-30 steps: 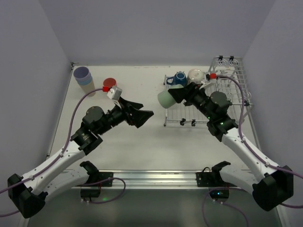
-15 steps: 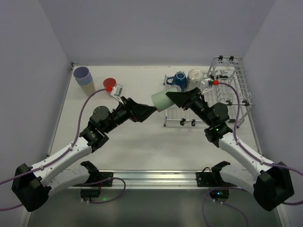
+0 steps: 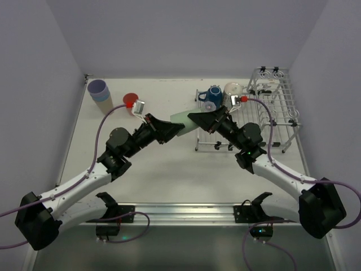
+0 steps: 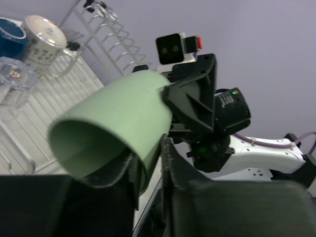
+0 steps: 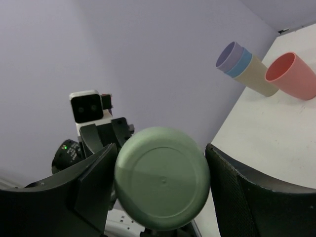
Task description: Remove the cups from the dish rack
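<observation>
A pale green cup (image 3: 181, 120) hangs sideways in the air between both arms, left of the dish rack (image 3: 271, 113). My left gripper (image 3: 175, 129) is shut on the green cup (image 4: 118, 118) at its rim, one finger inside the mouth and one outside. My right gripper (image 3: 194, 119) is shut on the same cup's base (image 5: 162, 177). A dark-blue mug (image 3: 214, 94) and a white speckled mug (image 3: 232, 89) sit on the rack's left part. The left wrist view also shows a clear glass (image 4: 15, 81) there.
A stack of lavender, blue and beige cups (image 3: 99, 90) stands at the back left corner of the table, with a salmon-pink cup (image 3: 130, 100) beside it. Walls close in the left, back and right sides. A metal rail (image 3: 180, 212) runs along the near edge.
The right arm carried the green cup leftward off the rack. The left gripper moved in to meet it and closed from wide open onto the cup's rim.
</observation>
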Controlling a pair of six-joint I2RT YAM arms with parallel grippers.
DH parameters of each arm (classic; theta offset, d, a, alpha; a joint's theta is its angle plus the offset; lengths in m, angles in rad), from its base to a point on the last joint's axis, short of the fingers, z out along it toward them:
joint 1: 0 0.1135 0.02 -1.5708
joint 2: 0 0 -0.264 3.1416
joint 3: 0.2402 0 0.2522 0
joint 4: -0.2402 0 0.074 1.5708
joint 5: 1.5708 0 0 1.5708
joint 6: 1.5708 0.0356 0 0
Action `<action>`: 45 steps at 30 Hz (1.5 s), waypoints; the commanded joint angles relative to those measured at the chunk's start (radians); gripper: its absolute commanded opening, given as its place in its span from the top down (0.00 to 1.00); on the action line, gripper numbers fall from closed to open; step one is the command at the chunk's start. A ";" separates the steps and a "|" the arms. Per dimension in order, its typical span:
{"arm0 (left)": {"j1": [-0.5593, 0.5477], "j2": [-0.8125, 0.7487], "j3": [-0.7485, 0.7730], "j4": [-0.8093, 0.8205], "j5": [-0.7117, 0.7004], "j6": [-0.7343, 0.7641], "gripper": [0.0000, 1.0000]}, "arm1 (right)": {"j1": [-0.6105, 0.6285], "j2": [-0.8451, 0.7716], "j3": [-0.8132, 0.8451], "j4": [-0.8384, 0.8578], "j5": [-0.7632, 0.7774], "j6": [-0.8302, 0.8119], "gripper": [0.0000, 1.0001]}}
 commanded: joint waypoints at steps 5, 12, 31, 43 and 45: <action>-0.007 -0.046 0.167 -0.187 -0.251 0.219 1.00 | 0.045 0.024 0.013 0.018 -0.015 -0.028 0.15; 0.099 0.126 0.626 -0.869 -0.522 0.546 1.00 | 0.047 -0.097 0.036 -0.356 0.014 -0.227 0.01; 0.436 0.885 1.399 -1.537 -0.425 0.707 1.00 | 0.048 -0.347 -0.097 -0.628 0.011 -0.445 0.01; 0.465 1.008 1.446 -1.564 -0.435 0.716 1.00 | 0.050 -0.367 -0.114 -0.617 -0.023 -0.438 0.01; 0.470 1.020 1.449 -1.565 -0.433 0.718 1.00 | 0.050 -0.362 -0.114 -0.614 -0.027 -0.436 0.01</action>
